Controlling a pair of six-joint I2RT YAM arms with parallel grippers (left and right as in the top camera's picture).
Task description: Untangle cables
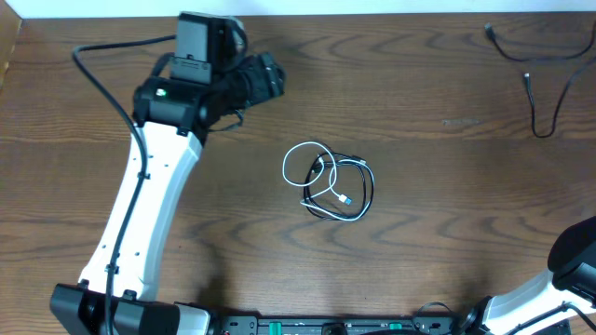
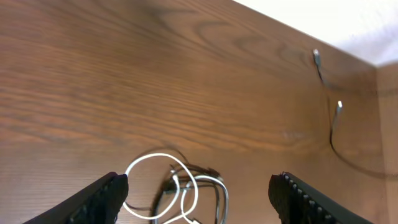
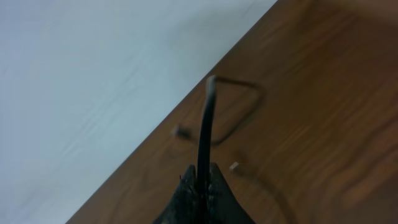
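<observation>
The tangle of thin white and black cables (image 1: pixel 328 182) is lying loose near the middle of the dark wood-grain tabletop (image 1: pixel 438 233). Its white loops are overlapping the black ones, and nothing is touching it. In the left wrist view the same tangle (image 2: pixel 180 191) is sitting low in the frame, between the two black fingers (image 2: pixel 102 199).

The left hand (image 1: pixel 275 82) is hovering above the tabletop on the far-left side of the tangle, apart from it. Its jaws are standing wide apart and gripping nothing. The white left arm (image 1: pixel 140 205) is reaching up from the near-left edge, with the wrist turning toward the tangle.

A separate thin black cord (image 1: pixel 540 84) is lying at the far-right corner, well apart from the tangle.

The right hand (image 3: pixel 202 186) is showing only in its own wrist view. Its fingers are pressing fully together, with a thin black cord, apparently the same one, rising from between their tips as if pinched. The right arm (image 1: pixel 575 265) is sitting at the near-right corner.
</observation>
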